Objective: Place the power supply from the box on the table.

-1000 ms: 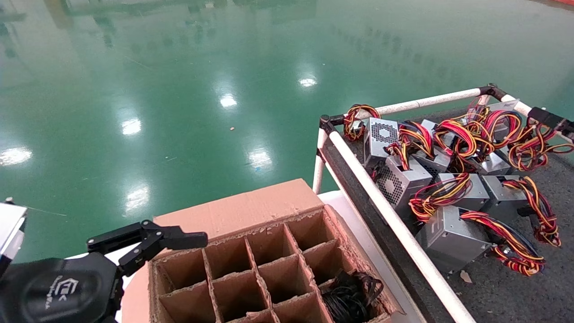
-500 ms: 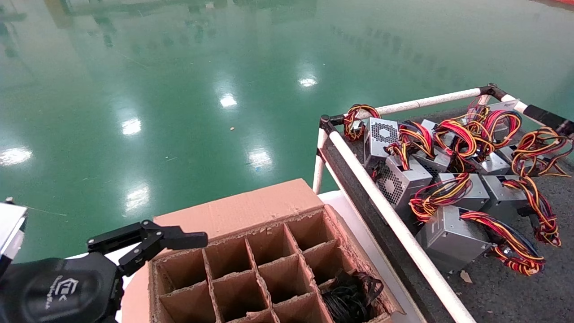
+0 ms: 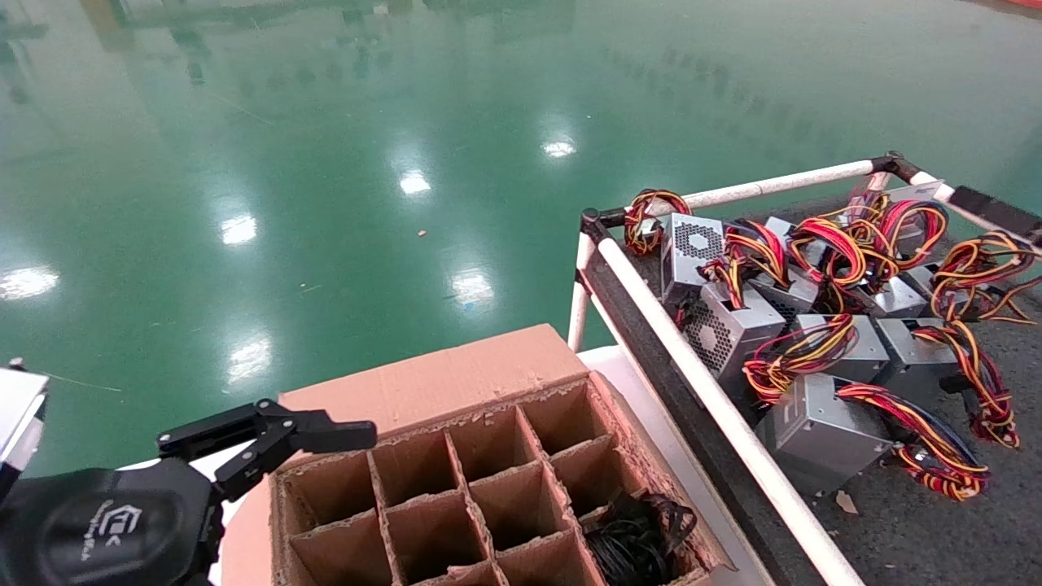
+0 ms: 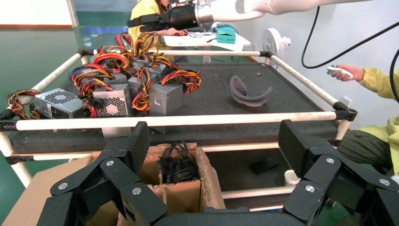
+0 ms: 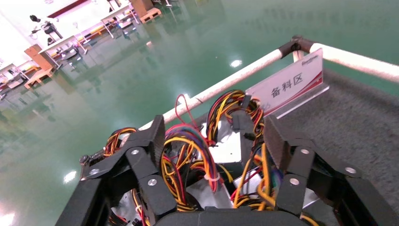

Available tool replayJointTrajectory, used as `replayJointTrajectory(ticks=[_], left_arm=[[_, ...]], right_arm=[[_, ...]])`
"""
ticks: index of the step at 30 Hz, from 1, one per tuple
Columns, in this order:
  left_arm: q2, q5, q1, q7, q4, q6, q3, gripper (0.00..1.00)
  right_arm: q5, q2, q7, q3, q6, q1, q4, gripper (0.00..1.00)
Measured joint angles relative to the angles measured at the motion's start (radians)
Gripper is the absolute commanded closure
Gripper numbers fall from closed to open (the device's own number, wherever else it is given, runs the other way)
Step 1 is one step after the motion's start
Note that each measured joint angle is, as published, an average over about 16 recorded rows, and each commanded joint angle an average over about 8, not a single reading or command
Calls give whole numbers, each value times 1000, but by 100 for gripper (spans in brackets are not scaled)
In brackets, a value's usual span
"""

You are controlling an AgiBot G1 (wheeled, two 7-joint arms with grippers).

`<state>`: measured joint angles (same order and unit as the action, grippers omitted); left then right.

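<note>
Grey table (image 3: 912, 521) holds clustered power supplies (image 3: 818, 431)

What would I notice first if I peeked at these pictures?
The heap of silvery power supplies with bright red and yellow wires, piled on the far left part of the dark table. Next, the brown box of square cells beside the table, all bare except one stuffed with black cable. The open left gripper hangs by the box's left corner.

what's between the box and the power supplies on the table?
In the head view, only the white pipe rail separates the box from the power supplies on the table.
</note>
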<state>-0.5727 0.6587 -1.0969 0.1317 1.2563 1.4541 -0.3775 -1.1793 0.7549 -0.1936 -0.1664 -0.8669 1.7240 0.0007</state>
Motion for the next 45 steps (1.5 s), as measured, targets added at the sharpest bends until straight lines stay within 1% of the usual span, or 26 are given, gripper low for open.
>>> replayJointTrajectory(ticks=[9,18,23,30,45], left_arm=[[0,0,0,0,0,0,0,0],[0,0,0,0,0,0,0,0],[0,0,0,0,0,0,0,0],[0,0,0,0,0,0,0,0],[0,0,0,0,0,0,0,0]], right_arm=[[-12,-25,-24,-8,-25,27,10,0],[-16,-19,-46,-13,-55,60,38,0],[-7,-15,-53,-17,-85,56,79,0],[27,-21,-51,-26,-139,7,180,0],[143,-55,-36,-50,-273,-173,483,0]])
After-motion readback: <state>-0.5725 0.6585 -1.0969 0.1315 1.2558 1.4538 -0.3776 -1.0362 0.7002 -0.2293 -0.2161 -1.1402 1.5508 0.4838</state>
